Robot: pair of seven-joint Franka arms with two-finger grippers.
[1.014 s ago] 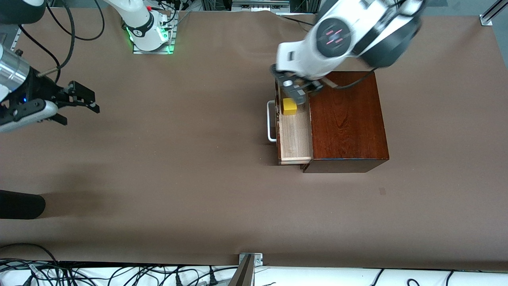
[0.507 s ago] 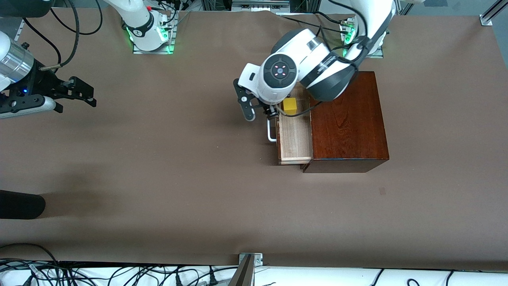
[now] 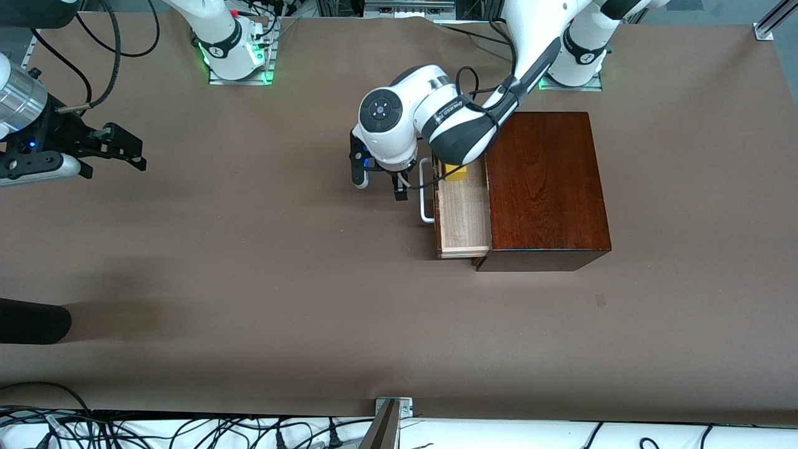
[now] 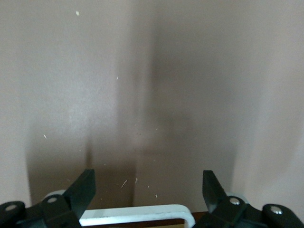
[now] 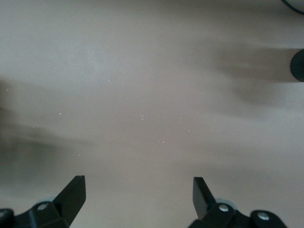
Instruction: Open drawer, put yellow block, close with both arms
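Note:
The drawer (image 3: 462,215) stands pulled out of the reddish-brown wooden box (image 3: 543,187), with its white handle (image 3: 426,199) toward the right arm's end of the table. The yellow block (image 3: 454,172) lies in the drawer, partly hidden under the left arm. My left gripper (image 3: 379,186) is open and empty over the table just in front of the drawer. In the left wrist view the gripper (image 4: 148,190) is open, with the white handle (image 4: 142,214) close to the fingers. My right gripper (image 3: 128,156) is open and empty over the table at the right arm's end; it also shows open in the right wrist view (image 5: 137,194).
Both arm bases (image 3: 234,53) stand along the table's edge farthest from the front camera. A dark rounded object (image 3: 31,321) lies at the right arm's end, nearer the front camera. Cables (image 3: 187,430) run along the near edge.
My left gripper has left the yellow block in the drawer and moved out to just in front of the drawer's handle. My right gripper has drifted slightly toward its own end of the table.

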